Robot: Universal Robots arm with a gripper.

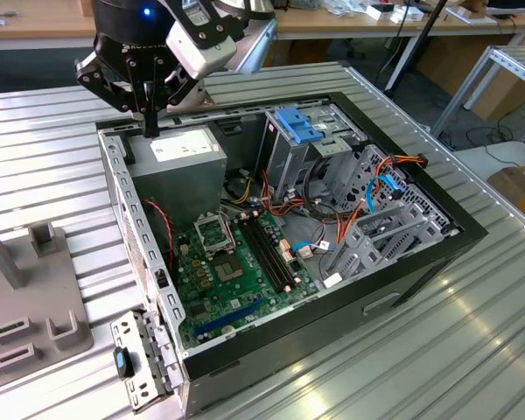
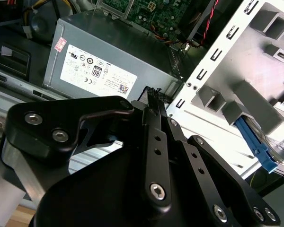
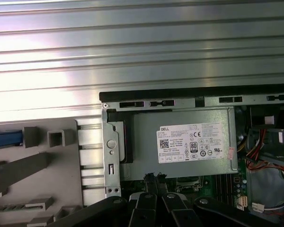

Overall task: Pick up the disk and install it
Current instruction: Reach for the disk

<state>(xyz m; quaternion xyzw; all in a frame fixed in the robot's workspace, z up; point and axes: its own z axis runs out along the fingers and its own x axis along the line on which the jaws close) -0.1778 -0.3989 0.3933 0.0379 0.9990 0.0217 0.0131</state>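
Observation:
The disk shows as a bright blue carrier edge point(image 2: 256, 144) with a bit of grey metal beside it, lying in the grey fixture outside the computer case. That blue edge point(image 3: 4, 139) also appears in the first wrist view. My gripper point(image 1: 149, 118) hangs over the case's back corner at the exterior view's left, above the top of the power supply. In both wrist views its black fingers point(image 2: 154, 101) meet at the tips with nothing between them. The gripper point(image 3: 154, 178) is well apart from the disk.
The open computer case point(image 1: 472, 232) lies on a ribbed metal table point(image 1: 52, 157). Inside are a grey power-supply box point(image 1: 179, 162), a green motherboard point(image 1: 236, 262), cables, and a metal cage with a blue latch point(image 1: 297, 127). A grey fixture point(image 1: 35, 297) and a metal bracket point(image 1: 140, 359) lie at the exterior view's left.

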